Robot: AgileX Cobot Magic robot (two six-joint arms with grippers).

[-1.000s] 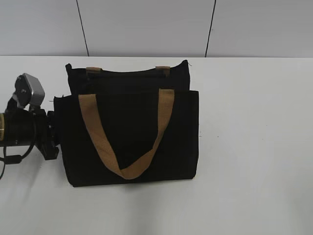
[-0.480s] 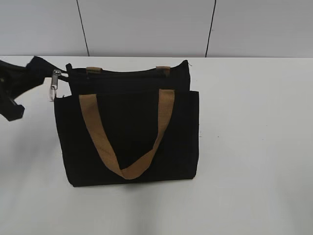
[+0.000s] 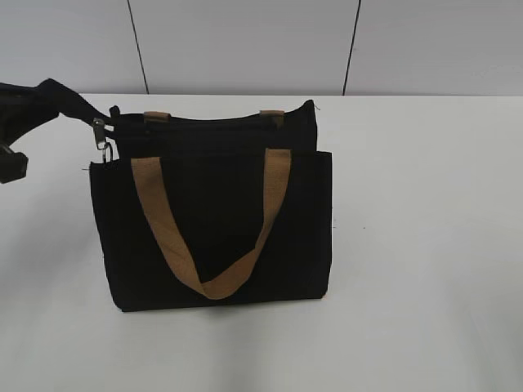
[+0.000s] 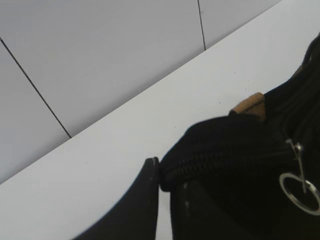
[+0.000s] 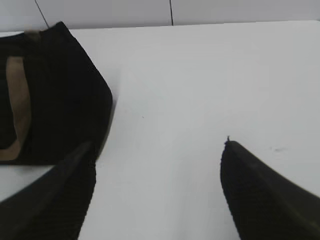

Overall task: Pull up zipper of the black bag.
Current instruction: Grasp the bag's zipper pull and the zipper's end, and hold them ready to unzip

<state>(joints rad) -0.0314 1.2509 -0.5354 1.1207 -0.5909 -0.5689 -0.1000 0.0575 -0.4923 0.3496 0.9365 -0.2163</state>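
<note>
The black bag point(image 3: 216, 229) stands upright on the white table, its tan handle point(image 3: 163, 220) hanging down the front. The zipper point(image 3: 212, 124) runs along the top edge. Its silver pull tab point(image 3: 101, 137) hangs at the top left corner. My left gripper point(image 3: 96, 122) is at that corner. In the left wrist view it point(image 4: 162, 172) is shut on the fabric end of the zipper point(image 4: 225, 160), with the pull tab point(image 4: 299, 162) and its ring hanging a little further along. My right gripper point(image 5: 157, 150) is open and empty above the table, right of the bag point(image 5: 65, 100).
The white table point(image 3: 425, 245) stretches to the right of and in front of the bag. A grey panelled wall point(image 3: 245, 41) stands behind it. A tan strap end point(image 4: 250, 104) sits beside the zip line. The right arm is out of the exterior view.
My left arm has risen from beside the bag's lower left side to its top left corner and closed in on the zipper end. The pull tab now shows there.
</note>
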